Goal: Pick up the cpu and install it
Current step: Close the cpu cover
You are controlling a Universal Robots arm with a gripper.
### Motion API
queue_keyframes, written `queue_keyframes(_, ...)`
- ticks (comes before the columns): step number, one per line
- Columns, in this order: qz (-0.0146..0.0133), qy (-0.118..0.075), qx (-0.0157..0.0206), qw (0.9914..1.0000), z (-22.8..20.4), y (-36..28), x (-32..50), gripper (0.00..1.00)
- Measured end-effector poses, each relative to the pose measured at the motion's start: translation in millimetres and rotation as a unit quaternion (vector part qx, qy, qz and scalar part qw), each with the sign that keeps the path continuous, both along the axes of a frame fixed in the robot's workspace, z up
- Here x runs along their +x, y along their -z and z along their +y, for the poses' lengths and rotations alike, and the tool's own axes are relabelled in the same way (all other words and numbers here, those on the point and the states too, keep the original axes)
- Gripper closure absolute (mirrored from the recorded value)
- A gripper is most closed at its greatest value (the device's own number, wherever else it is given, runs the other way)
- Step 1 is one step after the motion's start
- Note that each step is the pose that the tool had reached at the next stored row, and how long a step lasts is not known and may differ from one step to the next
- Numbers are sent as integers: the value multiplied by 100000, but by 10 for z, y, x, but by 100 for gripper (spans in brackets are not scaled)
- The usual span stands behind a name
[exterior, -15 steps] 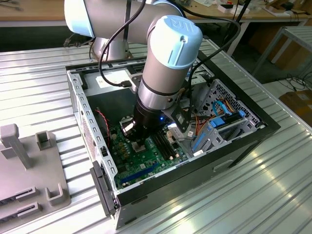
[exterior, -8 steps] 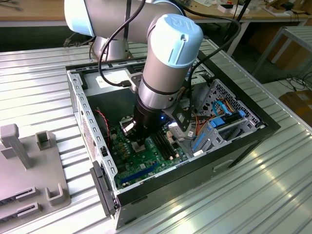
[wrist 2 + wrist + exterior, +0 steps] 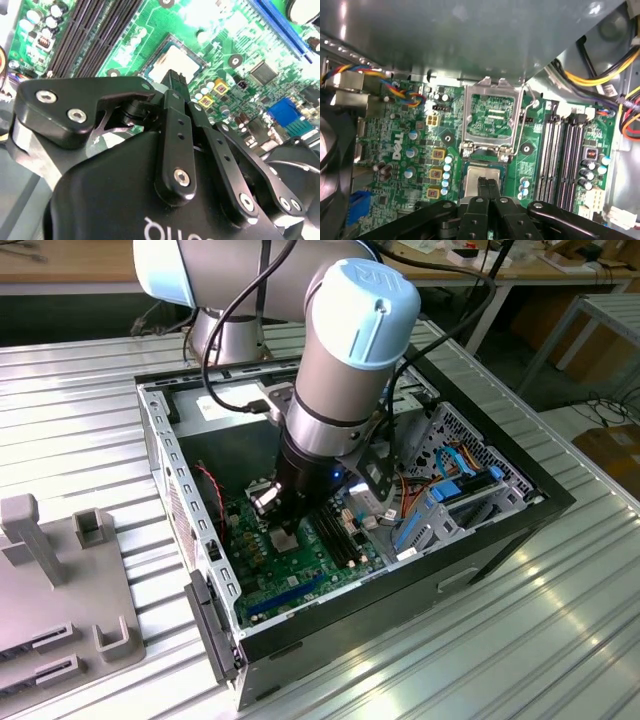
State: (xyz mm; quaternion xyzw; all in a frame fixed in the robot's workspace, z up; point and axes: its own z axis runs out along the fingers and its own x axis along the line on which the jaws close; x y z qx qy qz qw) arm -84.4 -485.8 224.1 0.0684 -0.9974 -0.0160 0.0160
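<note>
Two fingers of the gripper (image 3: 487, 184) are pressed together with no gap and hold nothing; their joined tips sit over the cpu (image 3: 471, 181), and whether they touch it cannot be told. The cpu lies flat in its seat just beside the socket frame (image 3: 468, 115). The frame stands hinged up, probably to leave that seat open from above; the narrow closed tips look suited to pressing or nudging the chip level rather than gripping it.

The first wrist view sets out the plan: the raised socket frame, the cpu next to it, and the memory slots (image 3: 565, 155) to the right of the frame. The second wrist view comes in low; the cpu's (image 3: 172, 60) bright face lies past the gripper (image 3: 175, 79). The exterior view shows the arm (image 3: 340, 360) reaching straight down into the computer case (image 3: 160, 440).
</note>
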Motion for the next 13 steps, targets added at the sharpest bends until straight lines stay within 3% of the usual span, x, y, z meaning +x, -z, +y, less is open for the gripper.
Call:
queue_keyframes(4,1,-11,-1,100000,35,0,42,89)
queue_keyframes(10,4,-946,-11,99996,43,0,108,89)
queue_keyframes(13,-1,-1023,2,99995,56,-59,109,89)
